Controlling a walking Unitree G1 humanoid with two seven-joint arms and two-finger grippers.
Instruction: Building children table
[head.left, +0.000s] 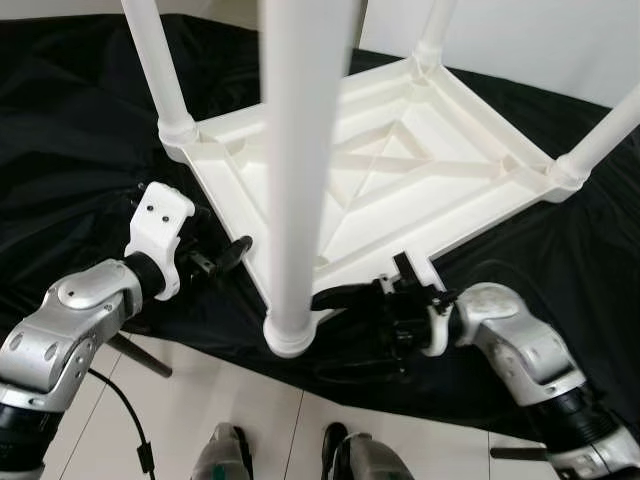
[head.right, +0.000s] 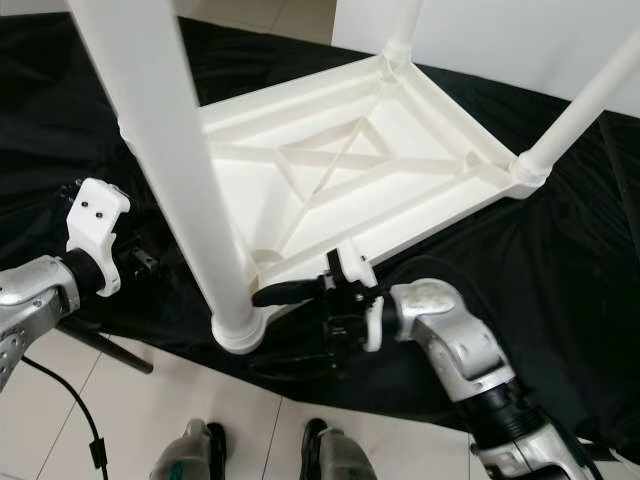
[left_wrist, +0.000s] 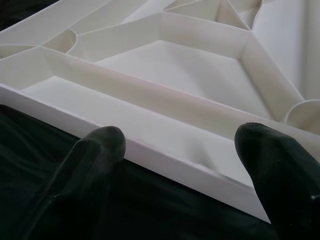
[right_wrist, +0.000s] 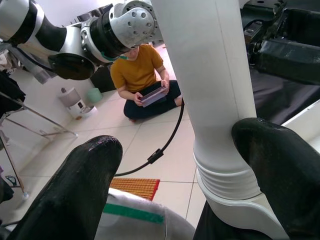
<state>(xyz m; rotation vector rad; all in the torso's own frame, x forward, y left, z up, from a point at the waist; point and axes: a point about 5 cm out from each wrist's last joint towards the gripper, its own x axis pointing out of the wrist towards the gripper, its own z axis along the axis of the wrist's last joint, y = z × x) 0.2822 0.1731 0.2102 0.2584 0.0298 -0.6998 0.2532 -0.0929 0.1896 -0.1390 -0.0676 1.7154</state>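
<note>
Near white leg (head.left: 300, 150) upright in corner socket of upturned children table (head.left: 400, 160) on black cloth (head.left: 80, 150); right gripper (head.left: 335, 297) open beside socket, left gripper (head.left: 228, 257) open at rim, likely steadying

The four white legs (head.left: 300, 170) of the upturned table (head.left: 400, 180) are cut off by the top and right edges, and the nearest leg hides the middle of the tabletop's near-left part.
</note>
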